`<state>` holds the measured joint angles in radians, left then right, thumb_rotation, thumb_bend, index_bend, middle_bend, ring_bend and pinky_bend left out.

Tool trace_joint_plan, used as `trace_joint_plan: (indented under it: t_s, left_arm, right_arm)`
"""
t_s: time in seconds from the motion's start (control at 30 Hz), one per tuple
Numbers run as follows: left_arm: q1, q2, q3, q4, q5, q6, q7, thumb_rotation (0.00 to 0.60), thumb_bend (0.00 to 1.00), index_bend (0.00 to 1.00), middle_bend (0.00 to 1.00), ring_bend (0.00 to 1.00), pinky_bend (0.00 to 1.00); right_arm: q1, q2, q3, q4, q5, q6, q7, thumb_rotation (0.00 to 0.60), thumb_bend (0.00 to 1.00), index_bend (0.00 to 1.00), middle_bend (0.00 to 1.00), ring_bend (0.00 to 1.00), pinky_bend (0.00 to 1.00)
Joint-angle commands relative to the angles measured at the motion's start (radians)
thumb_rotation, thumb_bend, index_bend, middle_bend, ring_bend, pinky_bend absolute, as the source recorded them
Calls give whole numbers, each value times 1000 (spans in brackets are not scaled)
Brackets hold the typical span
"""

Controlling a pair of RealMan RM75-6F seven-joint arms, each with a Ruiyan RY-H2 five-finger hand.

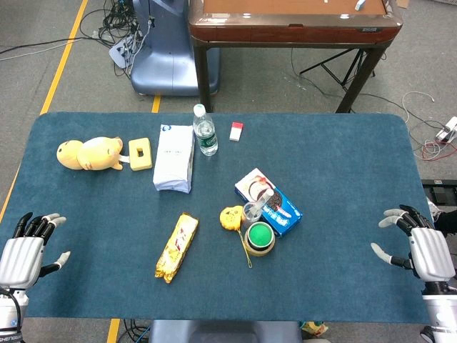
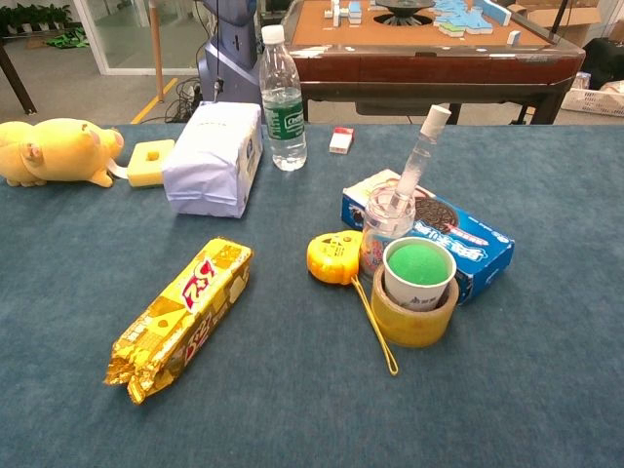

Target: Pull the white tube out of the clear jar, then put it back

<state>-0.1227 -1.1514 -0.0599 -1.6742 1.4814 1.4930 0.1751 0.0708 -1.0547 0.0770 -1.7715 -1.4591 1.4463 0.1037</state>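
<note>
Head view has both hands parked at the near corners of the counter (image 1: 343, 143), so nothing's started yet. Left hand (image 1: 25, 250) is empty with fingers spread, sitting at the near left edge. Right hand (image 1: 421, 246) is the same deal, empty and fingers apart, over at the near right edge. Neither one shows in the chest view.

White tube (image 2: 421, 156) is sticking up at a slant out of the clear jar (image 2: 385, 226), leaning back and to the right, roughly mid-counter. So we're at step one: reach in and grab the tube. I'd guess the right hand goes, since there's a wide bare stretch of blue between it and the jar.

Tight spot though. Jar is jammed up against the blue cookie box (image 2: 458, 234) behind it, the green-topped cup in a tape roll (image 2: 417, 288) just in front, and a yellow-orange pumpkin toy (image 2: 331, 255) on its left. Coming down onto the tube's upper end looks safest, then pulling along its lean so the jar doesn't tip. Left side's busier: yellow snack bar (image 2: 185, 317), white bag (image 2: 214, 156), water bottle (image 2: 283, 97).
</note>
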Motion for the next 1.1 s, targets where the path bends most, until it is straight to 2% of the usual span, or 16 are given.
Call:
trace_joint_plan:
  t_s: [0.03,0.2,0.5,0.57,0.7,0.87,1.1]
  left_arm:
    - [1,0,1,0,-2,-2,1,600,244,247,206,160,52]
    - [2,1,3,-1,3,1,-1,600,244,247,206,160,51]
    - [18,17,3,-4,1,22,-16,600,244,247,206,160,52]
    - [23,19,6,-1,4,25,-21,600,244,247,206,160,52]
    - [27,21,8,1,7,30,-27,600,244,247,206,160,52]
    - [31,22,9,3,12,35,-34,600,244,247,206,160,52]
    - [40,27,11,5,12,42,-39,600,244,247,206,160,52]
  right_arm:
    - [4,-1,-2,0,-4,-7,0,600,271,455,317,160,215]
    - [27,-4,5,-8,6,-40,-18,600,270,455,317,160,215]
    - [118,-26,65,-50,97,-154,-64,600,271,455,316,161,215]
    - [176,-49,99,-51,147,-228,-68,600,271,455,316,161,215]
    - [249,-83,132,-43,216,-318,-89,600,271,455,316,160,215]
    - [332,-146,167,-13,290,-390,-131,600,270,455,315,160,215]
    - [420,-225,188,21,357,-455,-171,600,270,456,307,160,215]
